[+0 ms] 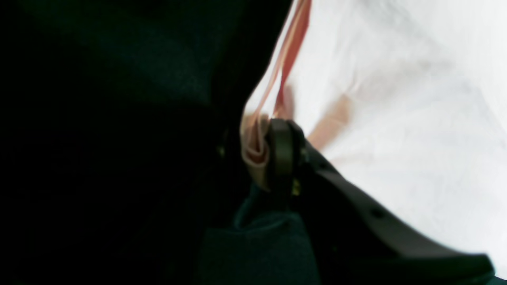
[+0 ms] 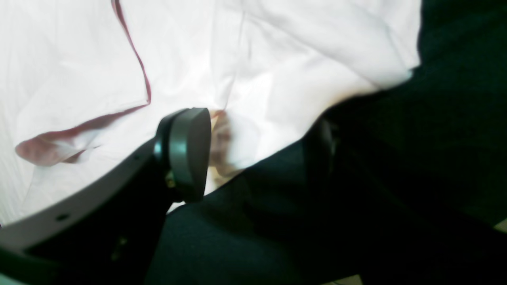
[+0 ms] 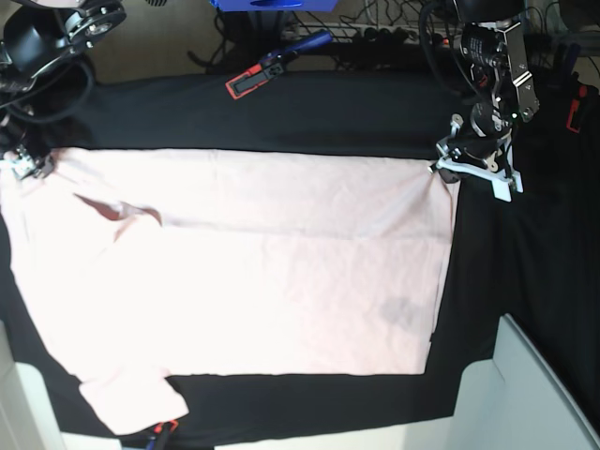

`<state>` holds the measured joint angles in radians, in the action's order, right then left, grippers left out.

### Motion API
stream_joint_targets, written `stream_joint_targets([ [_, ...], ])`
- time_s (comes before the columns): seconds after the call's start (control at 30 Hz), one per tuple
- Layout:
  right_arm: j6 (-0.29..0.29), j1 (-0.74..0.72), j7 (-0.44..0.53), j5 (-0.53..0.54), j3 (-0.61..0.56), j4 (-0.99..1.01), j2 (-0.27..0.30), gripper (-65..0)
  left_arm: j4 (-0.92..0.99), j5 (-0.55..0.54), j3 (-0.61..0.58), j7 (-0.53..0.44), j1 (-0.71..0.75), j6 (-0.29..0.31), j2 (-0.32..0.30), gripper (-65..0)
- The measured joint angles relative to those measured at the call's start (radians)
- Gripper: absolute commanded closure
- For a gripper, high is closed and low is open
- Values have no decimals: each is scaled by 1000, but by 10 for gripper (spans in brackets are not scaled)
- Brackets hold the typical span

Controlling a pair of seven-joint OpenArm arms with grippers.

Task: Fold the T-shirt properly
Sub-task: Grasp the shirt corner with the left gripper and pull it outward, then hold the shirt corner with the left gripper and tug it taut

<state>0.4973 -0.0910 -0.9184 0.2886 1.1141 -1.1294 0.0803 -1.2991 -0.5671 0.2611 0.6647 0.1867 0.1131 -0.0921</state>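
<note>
Base view shows the tabletop (image 3: 309,112) under its black cloth, and on it the T-shirt (image 3: 244,272) spread flat, pale pink with the plain side up, reaching from the right arm's fingers at one far corner to the left arm's fingers at the other. A short sleeve (image 3: 131,398) lies at the near edge, well apart from both sets of fingers. A red and black clamp (image 3: 272,66) lies on the cloth beyond the shirt, between the two arms. The left fingers (image 1: 263,152) are pinching a bunched fold of the shirt's edge. The right fingers (image 2: 253,150) stand spread, with the shirt's corner (image 2: 227,146) lying between them, and one finger (image 2: 186,154) resting against the fabric.
</note>
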Motion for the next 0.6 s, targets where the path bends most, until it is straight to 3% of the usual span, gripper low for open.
stream_joint_targets([
  [0.3, 0, 0, 0, 0, -2, 0, 0, -332, -91, 13, -1, 89, 36, -8, 33, -106],
  [0.37, 0, 0, 0, 0, -2, 0, 1, -261, -114, 13, -2, 108, 53, -8, 34, -104],
  [0.5, 0, 0, 0, 0, -2, 0, 0, -39, -126, 9, -2, 108, 60, -89, 34, -104],
  [0.6, 0, 0, -26, 0, -2, 0, 0, -22, -130, 8, -2, 105, 69, -90, 34, -104],
])
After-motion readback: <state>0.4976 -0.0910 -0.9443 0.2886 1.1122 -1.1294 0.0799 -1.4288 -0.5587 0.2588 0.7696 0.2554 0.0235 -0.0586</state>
